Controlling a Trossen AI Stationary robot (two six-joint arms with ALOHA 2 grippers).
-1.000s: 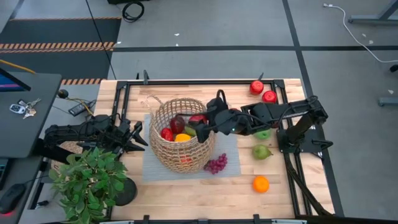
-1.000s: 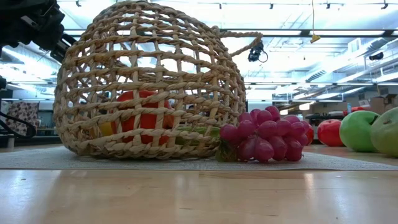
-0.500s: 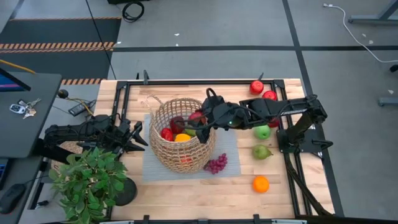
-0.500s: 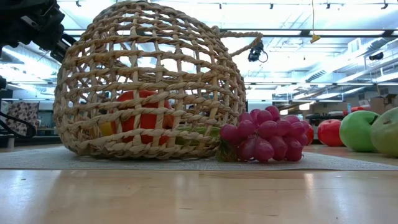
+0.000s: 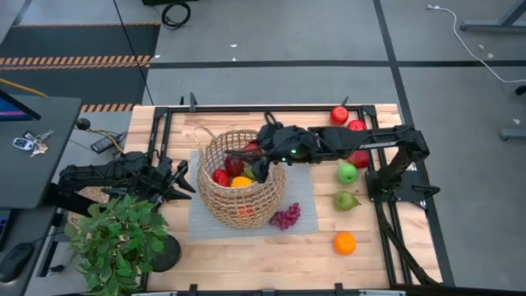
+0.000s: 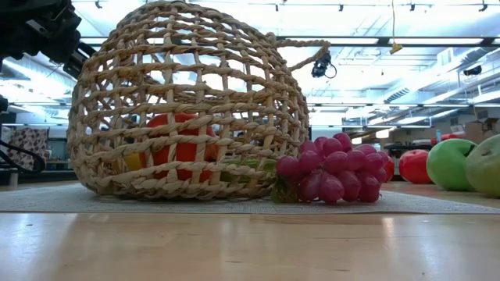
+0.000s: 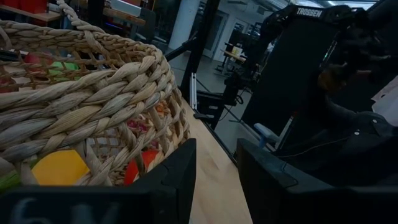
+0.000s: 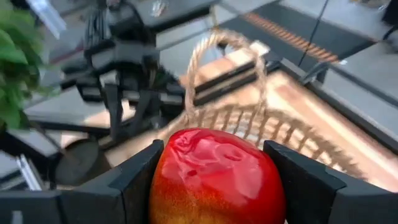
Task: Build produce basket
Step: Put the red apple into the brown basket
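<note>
The basket (image 5: 241,185) sits on a grey mat (image 5: 302,193) near the table's middle, with red, orange and yellow produce inside. The right gripper (image 5: 253,156) reaches over its rim at about two o'clock of the basket, jaws set part-way apart and clamped on a red apple (image 8: 216,176), which fills the gap between the fingers (image 8: 134,183) in the right wrist view. The left gripper (image 5: 182,179) waits just beside the basket at nine o'clock, jaws narrow with a slim gap, holding nothing. Purple grapes (image 5: 285,216) lie touching the basket at five o'clock. At three o'clock, well apart, lie a green apple (image 5: 348,173), a pear (image 5: 345,200) and an orange (image 5: 344,242).
</note>
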